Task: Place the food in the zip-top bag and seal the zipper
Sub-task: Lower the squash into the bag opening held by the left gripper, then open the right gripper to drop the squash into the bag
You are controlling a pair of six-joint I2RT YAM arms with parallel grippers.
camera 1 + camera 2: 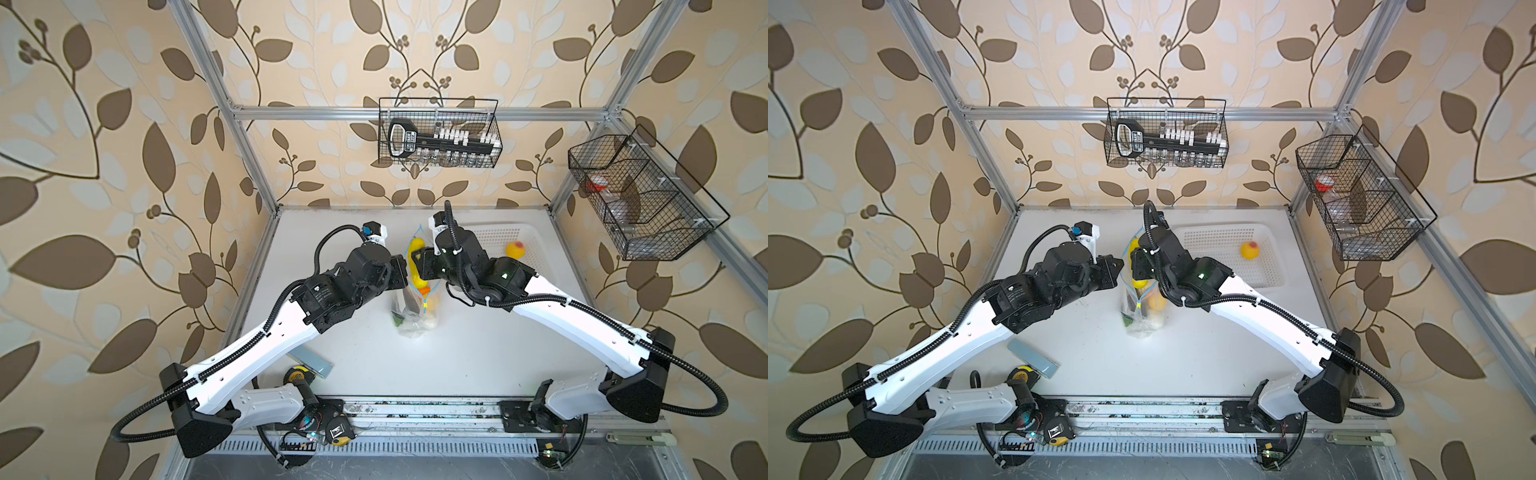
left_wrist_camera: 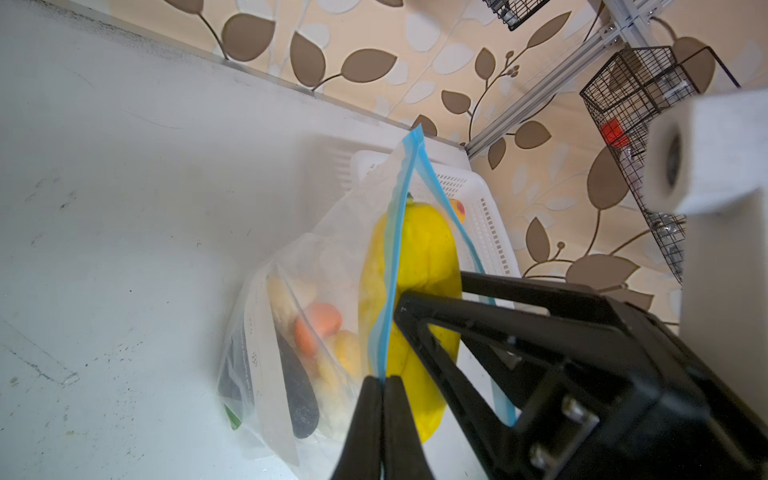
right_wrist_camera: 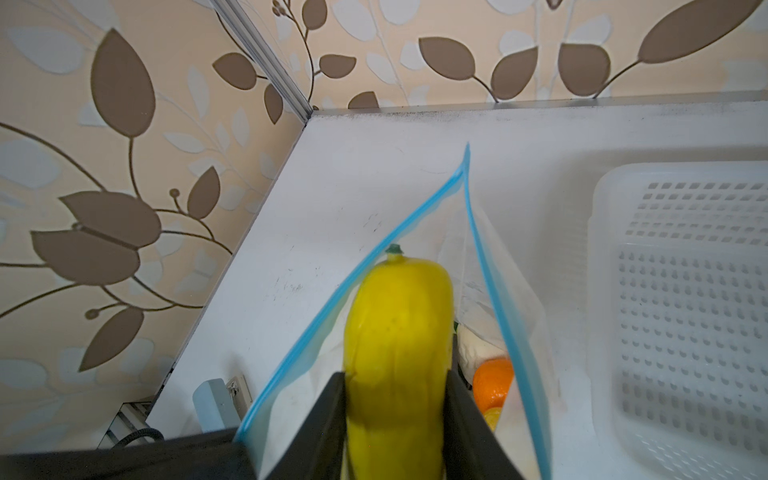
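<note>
The zip-top bag (image 1: 415,318) stands in mid-table in both top views, mouth up and gaping. My left gripper (image 2: 381,379) is shut on one side of the light-blue zipper (image 2: 398,232), pulling that lip outward. My right gripper (image 3: 397,374) is opening around a long yellow corn (image 3: 399,316), upright in the bag's mouth between the two zipper strips. Lower in the bag lie an orange (image 3: 492,382), a dark piece (image 2: 297,395), pale lumps and some green. A yellow tab (image 1: 424,307) sits at the zipper's near end. A yellow-pink peach (image 1: 515,250) lies in the white basket.
The white perforated basket (image 1: 498,227) stands at the back right, close behind my right arm. A grey-blue flat piece (image 1: 311,361) and a tape measure (image 1: 297,376) lie near the front left edge. Two black wire baskets (image 1: 439,133) (image 1: 640,195) hang on the walls.
</note>
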